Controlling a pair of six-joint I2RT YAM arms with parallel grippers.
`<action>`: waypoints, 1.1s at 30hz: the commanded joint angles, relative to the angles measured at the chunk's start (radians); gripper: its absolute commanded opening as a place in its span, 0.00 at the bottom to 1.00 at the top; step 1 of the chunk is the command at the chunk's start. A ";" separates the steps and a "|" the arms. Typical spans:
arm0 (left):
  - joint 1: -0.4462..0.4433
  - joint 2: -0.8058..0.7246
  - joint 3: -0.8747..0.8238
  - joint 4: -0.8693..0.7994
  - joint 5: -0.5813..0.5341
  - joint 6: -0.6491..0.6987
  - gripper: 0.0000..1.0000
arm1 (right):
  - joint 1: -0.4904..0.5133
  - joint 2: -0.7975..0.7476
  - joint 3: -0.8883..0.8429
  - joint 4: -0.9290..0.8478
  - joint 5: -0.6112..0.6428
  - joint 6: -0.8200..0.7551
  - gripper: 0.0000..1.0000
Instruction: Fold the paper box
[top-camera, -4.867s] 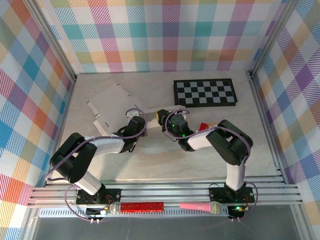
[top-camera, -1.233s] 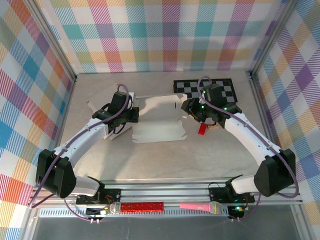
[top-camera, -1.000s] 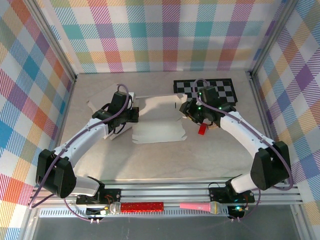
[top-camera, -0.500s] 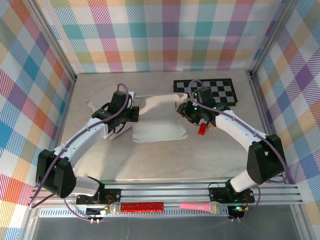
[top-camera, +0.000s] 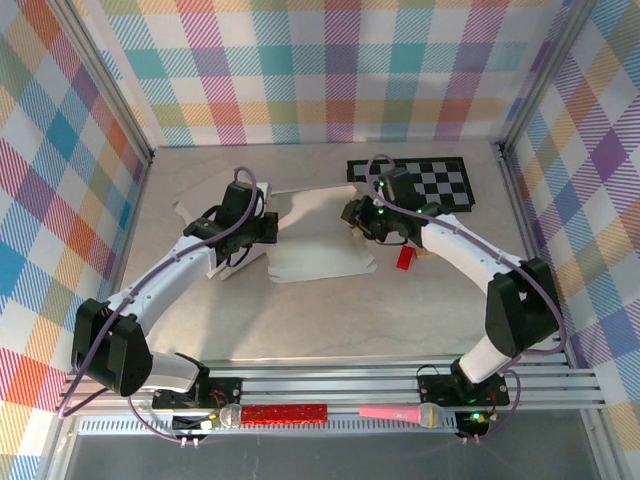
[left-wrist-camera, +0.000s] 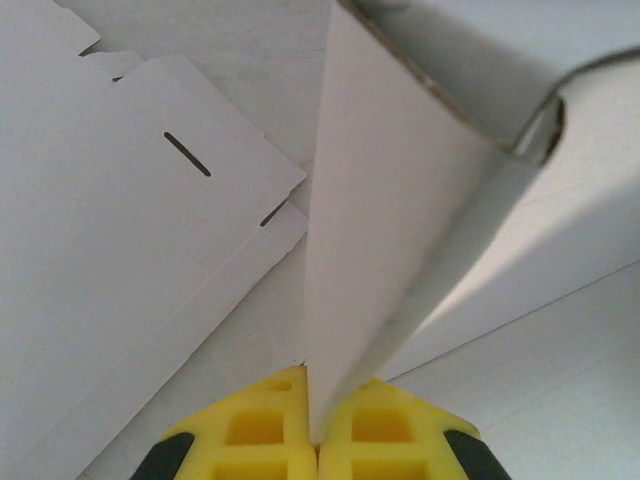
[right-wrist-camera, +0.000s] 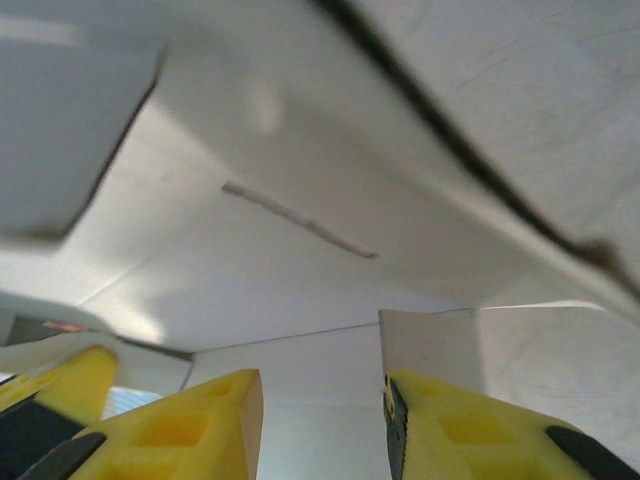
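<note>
Paper box (top-camera: 320, 255) flap clamped in left tool (left-wrist-camera: 312, 390); right tool (right-wrist-camera: 322, 390) blurred, grip unclear

I work in a lab test cell: bright plaid walls (top-camera: 330, 70) enclose a pale tabletop (top-camera: 330, 320), and aluminium rails (top-camera: 330, 388) at the frame's bottom carry my 2 arm bases (top-camera: 178, 382).

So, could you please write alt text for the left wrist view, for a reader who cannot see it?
The left gripper is shut on the thin edge of a white paper box panel, which rises from between its yellow fingers. To the left, a flat cardboard sheet with a short slot lies on the table.
</note>
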 joint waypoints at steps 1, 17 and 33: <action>0.001 -0.008 0.013 0.050 0.020 -0.017 0.00 | 0.006 0.018 0.042 0.056 -0.110 -0.007 0.40; 0.307 0.240 0.254 0.122 0.659 -0.134 0.00 | -0.320 -0.034 0.241 0.235 -0.393 0.047 0.56; 0.337 0.297 0.232 0.234 0.963 -0.248 0.00 | -0.350 0.136 0.433 0.322 -0.757 -0.007 0.51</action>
